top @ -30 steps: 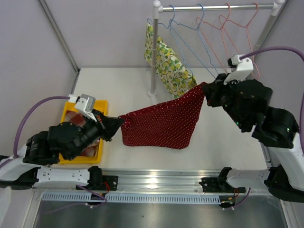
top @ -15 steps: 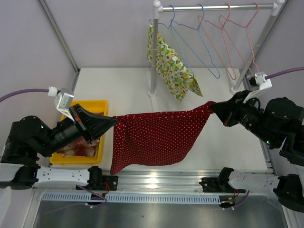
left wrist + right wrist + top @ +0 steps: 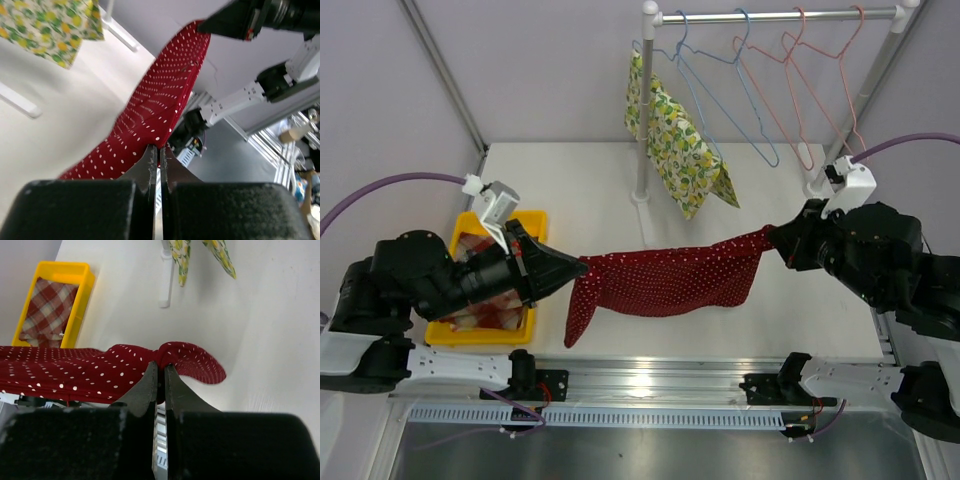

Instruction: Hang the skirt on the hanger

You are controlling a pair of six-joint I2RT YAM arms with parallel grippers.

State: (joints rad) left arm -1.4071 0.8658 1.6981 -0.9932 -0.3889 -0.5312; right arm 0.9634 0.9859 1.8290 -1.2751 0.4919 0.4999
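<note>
Your left hand [image 3: 572,268] at nine o'clock and right hand [image 3: 777,238] at three o'clock are each clamped on an end of the skirt [image 3: 665,280]. They stretch it taut above the worktop [image 3: 570,180], likely so its edge spreads straight for the empty hangers [image 3: 768,158] at one o'clock.

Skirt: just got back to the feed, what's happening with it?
The red dotted skirt is held stretched above the table: the left pincer is shut on one end, the right pincer on the other. A corner hangs down near the left pincer. It is not yet on any of the hangers on the rail behind.
</note>
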